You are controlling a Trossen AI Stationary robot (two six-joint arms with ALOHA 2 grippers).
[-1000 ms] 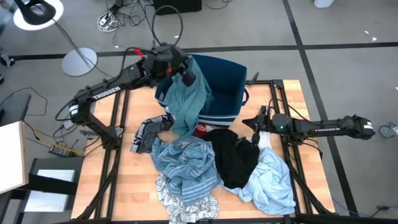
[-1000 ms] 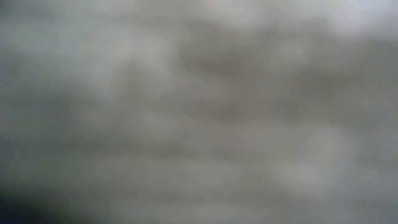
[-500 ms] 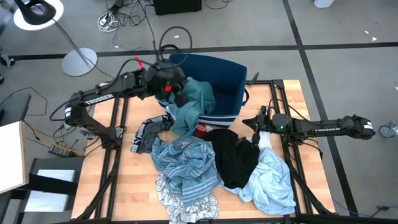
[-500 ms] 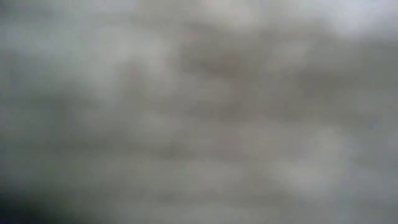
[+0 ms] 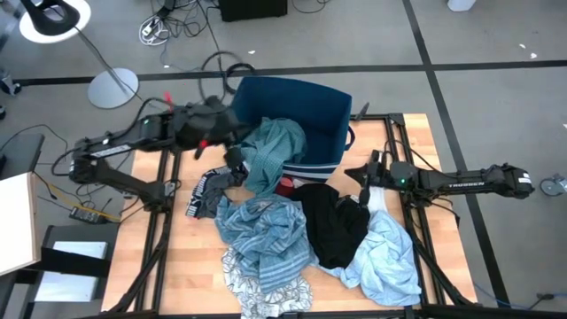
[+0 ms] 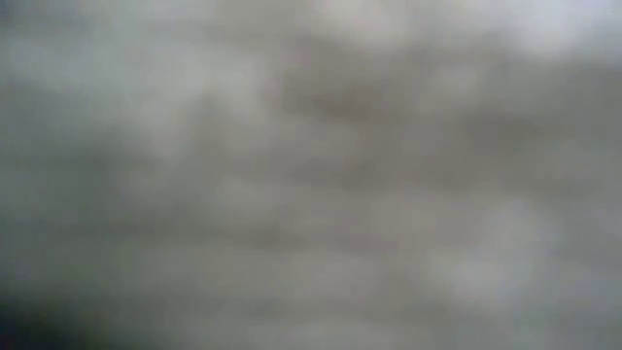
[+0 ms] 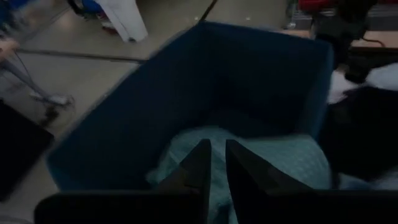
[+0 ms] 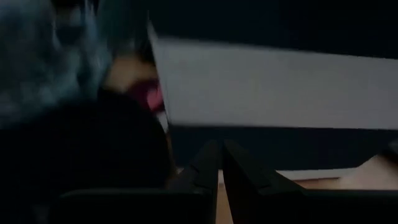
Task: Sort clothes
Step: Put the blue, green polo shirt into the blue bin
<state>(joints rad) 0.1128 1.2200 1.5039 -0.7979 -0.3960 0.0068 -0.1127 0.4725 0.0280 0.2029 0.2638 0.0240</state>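
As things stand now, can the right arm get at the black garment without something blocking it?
Probably yes. The right gripper rests at the edge of the black garment, which lies on top of the pile with nothing over it. The left gripper is away by the bin.

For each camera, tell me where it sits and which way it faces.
High: overhead, looking straight down on both arms, the teal fabric garment draped over the dark blue plastic bin.
Low: table height; only grey blur.
Left wrist: behind the left tool, facing bin and garment.
Right wrist: behind the right tool, facing the bin's wall.
High and left wrist share bin and garment.
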